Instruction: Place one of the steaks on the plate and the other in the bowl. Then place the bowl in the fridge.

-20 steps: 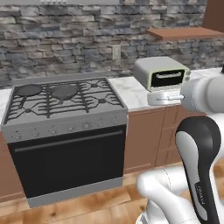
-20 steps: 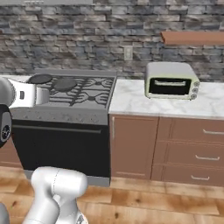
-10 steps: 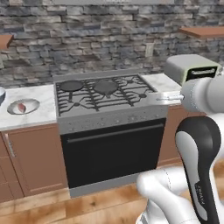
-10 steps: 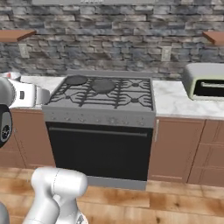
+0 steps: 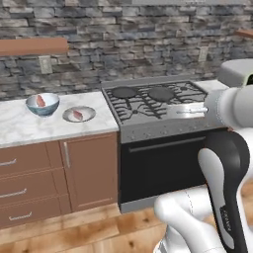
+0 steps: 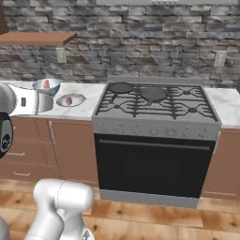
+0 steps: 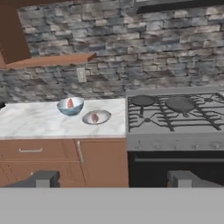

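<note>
A pale blue bowl [image 5: 42, 104] stands on the marble counter [image 5: 20, 126] left of the stove, with one pinkish steak [image 5: 40, 100] inside it. Just to its right is the grey-rimmed plate [image 5: 79, 114], carrying the other steak [image 5: 77, 115]. The hand view shows the same bowl [image 7: 70, 106] and plate [image 7: 97, 117] far ahead, at mid-height, left of centre. My gripper [image 7: 113, 179] is open and empty, its fingertips [image 7: 43, 178] wide apart, well short of the counter. The fridge is out of view.
A gas stove [image 5: 158, 101] with a black oven door sits right of the counter, with two dark round pans [image 5: 124, 92] on its back burners. Wooden drawers [image 5: 29, 168] run below the counter. A wooden shelf [image 5: 32, 47] hangs on the stone wall, and a toaster oven [image 5: 237, 71] is at the right edge.
The whole picture has shifted as the camera swung left: the stove and toaster oven slid right, and the counter with bowl and plate came further into view. The jaws stayed open.
</note>
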Available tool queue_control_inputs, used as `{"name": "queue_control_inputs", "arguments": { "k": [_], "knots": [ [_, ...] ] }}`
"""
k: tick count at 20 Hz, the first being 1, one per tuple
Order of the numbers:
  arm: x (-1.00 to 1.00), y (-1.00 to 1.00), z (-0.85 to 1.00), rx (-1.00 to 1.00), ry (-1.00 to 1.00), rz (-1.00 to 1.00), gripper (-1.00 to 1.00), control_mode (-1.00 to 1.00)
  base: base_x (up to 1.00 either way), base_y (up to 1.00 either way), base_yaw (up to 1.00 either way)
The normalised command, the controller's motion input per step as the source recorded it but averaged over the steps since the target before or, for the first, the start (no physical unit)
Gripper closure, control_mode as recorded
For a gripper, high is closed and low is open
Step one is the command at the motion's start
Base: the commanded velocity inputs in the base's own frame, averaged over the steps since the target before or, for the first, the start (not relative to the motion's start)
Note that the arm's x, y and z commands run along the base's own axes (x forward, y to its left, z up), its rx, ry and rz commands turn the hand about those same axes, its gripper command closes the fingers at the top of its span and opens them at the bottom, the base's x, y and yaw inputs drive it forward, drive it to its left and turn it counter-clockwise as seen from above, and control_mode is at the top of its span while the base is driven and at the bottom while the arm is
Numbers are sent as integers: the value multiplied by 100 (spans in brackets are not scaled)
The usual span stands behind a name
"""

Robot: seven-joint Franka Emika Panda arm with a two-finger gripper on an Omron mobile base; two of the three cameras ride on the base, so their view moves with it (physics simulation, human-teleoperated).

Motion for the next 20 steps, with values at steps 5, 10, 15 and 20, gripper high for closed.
{"name": "queue_control_inputs", "arguments": {
  "k": [5, 10, 15, 20],
  "knots": [
    [0, 0, 0, 0, 0, 0, -100, 100, 59, 100, 0],
    [0, 0, 0, 0, 0, 0, -100, 100, 100, 100, 0],
    [0, 0, 0, 0, 0, 0, -100, 100, 100, 100, -1],
    [0, 0, 0, 0, 0, 0, -100, 100, 100, 34, -1]
  ]
}}
